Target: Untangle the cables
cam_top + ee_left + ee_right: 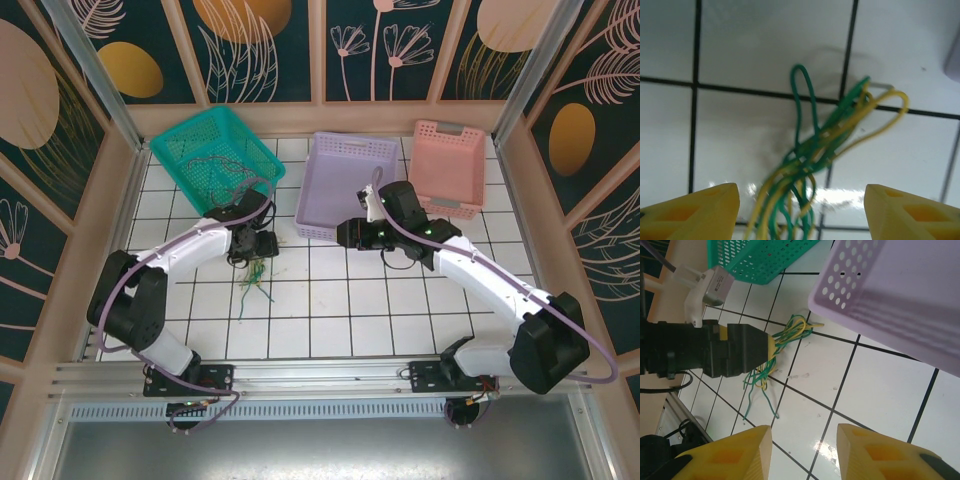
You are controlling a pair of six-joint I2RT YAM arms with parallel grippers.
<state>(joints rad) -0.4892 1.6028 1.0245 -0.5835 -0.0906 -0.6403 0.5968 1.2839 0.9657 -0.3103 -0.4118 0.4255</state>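
Note:
A bundle of thin green and yellow cables [256, 274] lies on the white tiles just in front of the teal basket. My left gripper [256, 246] is down over the bundle's upper end. In the left wrist view the cables [820, 145] run up through the wide gap between the yellow fingers [715, 202], touching neither, so the left gripper [802, 197] is open. My right gripper [343, 233] hovers to the right, in front of the purple basket, pointing at the bundle. It [804, 435] is open with bare tile between its fingers, and the cables [761, 385] lie beyond them.
The teal basket [190, 128] at the back left holds more dark thin cables [225, 170]. A purple basket [345, 185] stands at the back middle and a pink basket [450, 165] at the back right. Low walls ring the tiled table.

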